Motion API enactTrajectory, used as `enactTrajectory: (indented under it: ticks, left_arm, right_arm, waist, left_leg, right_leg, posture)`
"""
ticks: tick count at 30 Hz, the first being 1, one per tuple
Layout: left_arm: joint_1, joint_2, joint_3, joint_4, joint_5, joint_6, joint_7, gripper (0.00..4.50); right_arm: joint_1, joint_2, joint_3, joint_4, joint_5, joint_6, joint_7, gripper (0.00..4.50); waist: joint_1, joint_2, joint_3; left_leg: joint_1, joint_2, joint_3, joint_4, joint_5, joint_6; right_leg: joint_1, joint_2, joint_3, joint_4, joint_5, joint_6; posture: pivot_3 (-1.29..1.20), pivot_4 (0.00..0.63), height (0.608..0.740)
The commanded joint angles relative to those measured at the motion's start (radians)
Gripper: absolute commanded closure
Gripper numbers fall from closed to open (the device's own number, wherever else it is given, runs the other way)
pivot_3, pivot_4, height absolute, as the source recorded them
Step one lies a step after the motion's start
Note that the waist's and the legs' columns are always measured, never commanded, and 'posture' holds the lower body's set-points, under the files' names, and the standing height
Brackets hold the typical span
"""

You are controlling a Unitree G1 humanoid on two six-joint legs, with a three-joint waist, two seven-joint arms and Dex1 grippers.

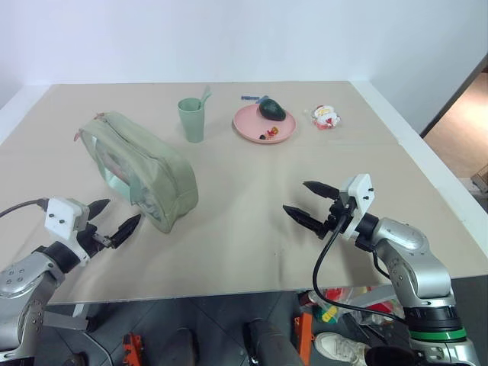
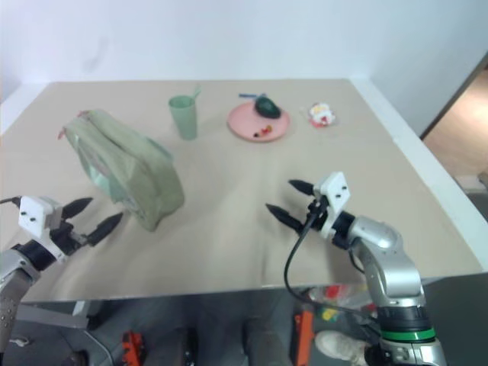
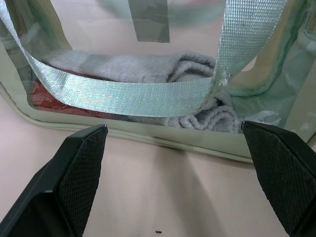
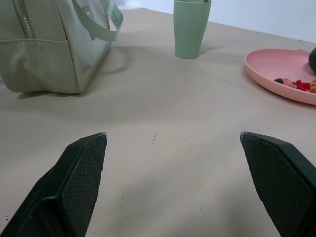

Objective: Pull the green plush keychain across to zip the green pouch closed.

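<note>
Green pouch [image 1: 141, 169]: sage fabric, clear side panel, pale webbing strap.

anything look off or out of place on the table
Nothing spilled or damaged. The large sage-green fabric pouch stands upright, set at an angle, its pale webbing strap drooping over the clear panel. The pale green cup stands upright beside the pink plate. Both grippers, left and right, hover open, holding nothing.

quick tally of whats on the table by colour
green: 2, the green pouch and the cup
pink: 1, the plate
dark: 1, the rounded item on the plate
red and white: 1, the small packet
total: 5, plus a few small items
</note>
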Motion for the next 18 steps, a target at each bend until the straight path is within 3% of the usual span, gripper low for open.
enactTrajectory:
  ticks: [1,13,18]
  left_arm:
    - [0.009,0.001,0.013,-0.061,-0.013,0.015,0.012,0.0]
    - [0.042,0.02,0.05,-0.177,-0.165,0.093,-0.052,0.0]
    - [0.088,0.143,0.141,-0.26,-0.334,0.2,-0.177,0.0]
  right_arm:
    - [-0.025,-0.015,-0.006,-0.003,-0.002,-0.018,0.013,0.02]
    - [-0.071,-0.013,0.009,0.005,0.016,0.009,0.037,0.02]
    - [-0.287,0.064,0.085,-0.047,0.112,0.213,0.004,0.02]
  waist:
    - [0.0,0.0,0.0]
    - [-0.001,0.0,0.0]
    - [-0.015,-0.002,0.002]
  left_leg:
    - [0.0,0.0,0.0,0.0,0.0,0.0]
    - [0.0,0.0,0.0,0.0,0.0,0.0]
    - [0.0,0.002,0.002,0.0,0.0,0.0]
  right_leg:
    - [0.0,0.0,0.0,0.0,0.0,0.0]
    - [0.0,0.0,0.0,0.0,0.0,0.0]
    - [-0.003,0.001,0.001,0.001,0.002,-0.002]
  posture:
    - [0.0,0.15,0.74]
    - [0.0,0.15,0.74]
    - [0.0,0.15,0.74]
